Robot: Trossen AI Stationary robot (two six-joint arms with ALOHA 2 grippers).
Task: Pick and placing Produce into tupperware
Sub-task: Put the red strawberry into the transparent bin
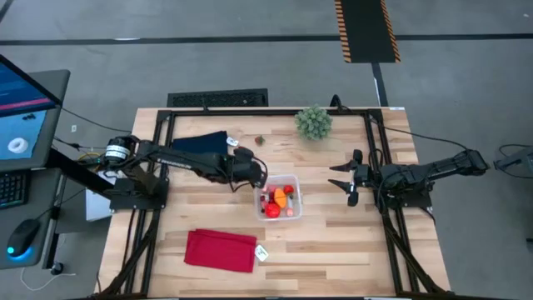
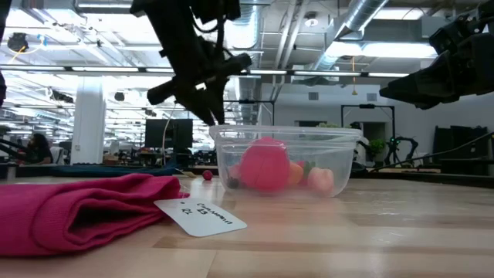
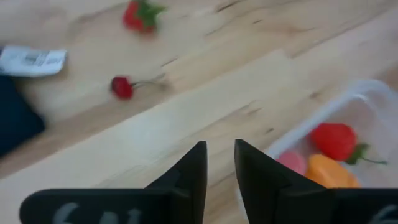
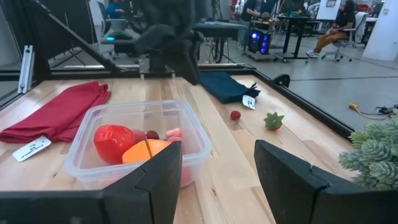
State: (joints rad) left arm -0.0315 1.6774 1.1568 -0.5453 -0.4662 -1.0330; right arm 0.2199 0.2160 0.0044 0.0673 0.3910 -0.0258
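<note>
overhead, the small clear squarish plastic tupperware (image 1: 278, 201) holds red, orange and pink toy produce (image 1: 280, 200); the left gripper (image 1: 260, 177) hangs at its rim, jaws narrow and empty. the right gripper (image 1: 348, 179) waits apart, half open. wrist-side, 2 strays: a small red cherry (image 3: 122, 86) and a red strawberry (image 3: 138, 14) (light, slippery; pinch the body).

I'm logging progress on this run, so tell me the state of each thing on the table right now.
tupperware: upright, no lid, partly filled with produce.
left hand: at the tupperware's edge, fingers slightly apart, holding nothing.
right hand: open, empty, waiting off to the side.
strawberry: loose on the table.
cherry: loose on the table.
red cloth: folded, flat.
</note>
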